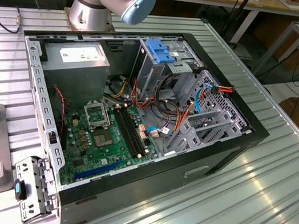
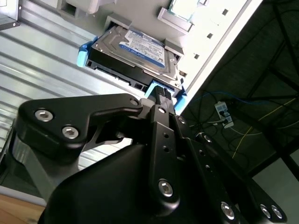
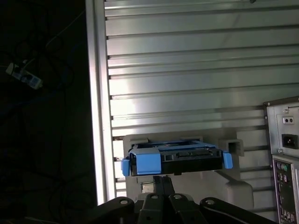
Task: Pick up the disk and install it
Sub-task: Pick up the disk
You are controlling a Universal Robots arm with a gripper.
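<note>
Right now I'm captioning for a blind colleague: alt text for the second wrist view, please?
A silver disk with a white-and-blue label and blue rail sits in a grey holder on a ribbed metal table; the black pincer points at the rail's edge.

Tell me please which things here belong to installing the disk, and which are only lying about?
For the job: disk; gripper close to it; grey holder under the disk; open computer case.
Lying about: white power strip with cables; metal bracket beside the case.
</note>
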